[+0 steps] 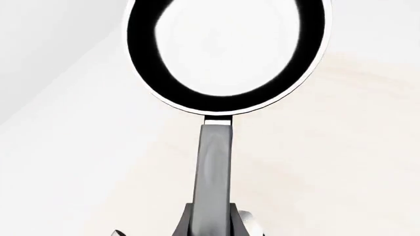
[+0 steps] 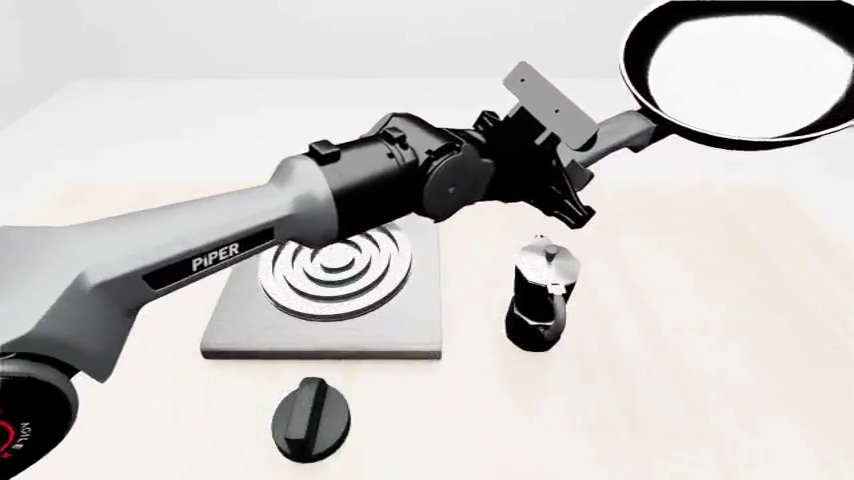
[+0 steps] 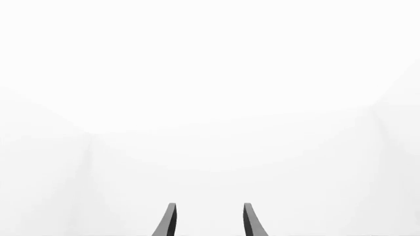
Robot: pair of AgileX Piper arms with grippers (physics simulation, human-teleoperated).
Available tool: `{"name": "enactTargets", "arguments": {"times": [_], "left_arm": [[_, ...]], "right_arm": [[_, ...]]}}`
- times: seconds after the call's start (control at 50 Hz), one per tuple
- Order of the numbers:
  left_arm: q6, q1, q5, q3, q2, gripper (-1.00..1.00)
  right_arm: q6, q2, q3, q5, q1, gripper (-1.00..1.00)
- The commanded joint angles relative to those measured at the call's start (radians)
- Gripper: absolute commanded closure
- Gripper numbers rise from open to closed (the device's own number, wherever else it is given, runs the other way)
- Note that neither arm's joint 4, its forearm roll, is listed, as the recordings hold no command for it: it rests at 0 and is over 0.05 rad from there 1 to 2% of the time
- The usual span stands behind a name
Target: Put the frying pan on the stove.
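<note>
Left tool (image 2: 587, 160) clenched on the frying pan (image 2: 747, 70) handle, pan held up in the air beyond and to the right of the stove (image 2: 327, 315).

The pale surface (image 2: 694, 380) carries the stove, a flat grey slab with silver rings in its top, partly hidden by the left arm crossing above it. The frying pan, raised clear of the surface, shows a glossy pale inside with nothing in it; in the left wrist view its grey handle (image 1: 215, 172) runs back between the tool's fingers. The moka pot (image 2: 541, 295) stands upright just to the right of the stove, apart from it. A small black oval knob (image 2: 314, 418) lies near the stove's front edge. The right tool (image 3: 208, 221) is released, its two fingers apart with nothing between them, facing blank white.
</note>
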Motion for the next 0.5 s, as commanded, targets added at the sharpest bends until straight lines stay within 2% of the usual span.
{"name": "enactTargets", "arguments": {"times": [0.02,0.16,0.5], "left_arm": [[0.015,0.025,-0.044,0.096,-0.121,1.00],[0.018,0.053,-0.062,0.166,-0.186,1.00],[0.023,0.099,-0.085,0.314,-0.323,1.00]], "right_arm": [[-0.004,0.000,0.037,-0.031,0.000,-1.00],[-0.006,0.000,0.059,-0.052,0.003,-1.00],[-0.006,0.000,0.036,-0.032,0.000,-1.00]]}}
